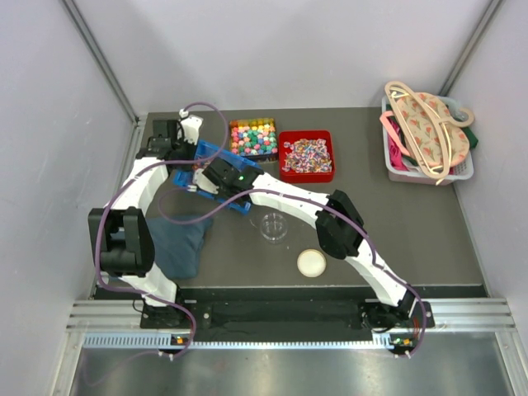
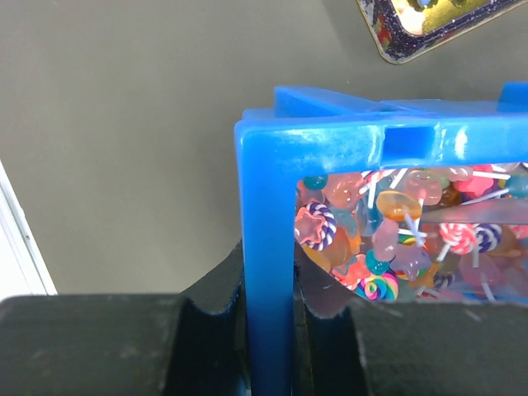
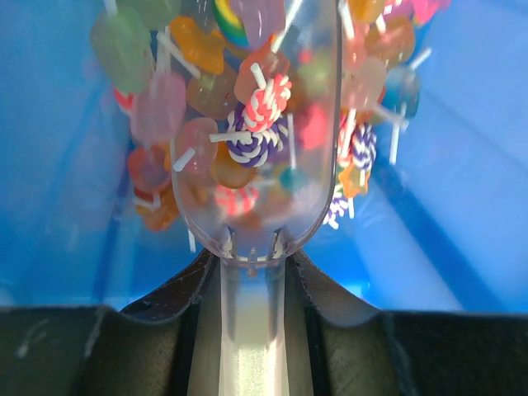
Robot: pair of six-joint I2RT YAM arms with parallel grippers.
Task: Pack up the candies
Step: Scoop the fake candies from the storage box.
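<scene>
Blue plastic tray [image 2: 266, 206], upper left in the top view, is being steadied: the left claw [image 2: 268, 326] is pinching its corner wall. The right claw [image 3: 252, 330] is clamping a clear scoop [image 3: 247, 235] by its handle and is digging into the candies [image 3: 260, 107] heaped inside that tray, apparently to load them.

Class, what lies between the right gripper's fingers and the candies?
A clear scoop: handle between the fingers, bowl among the candies, seen in the right wrist view.
</scene>
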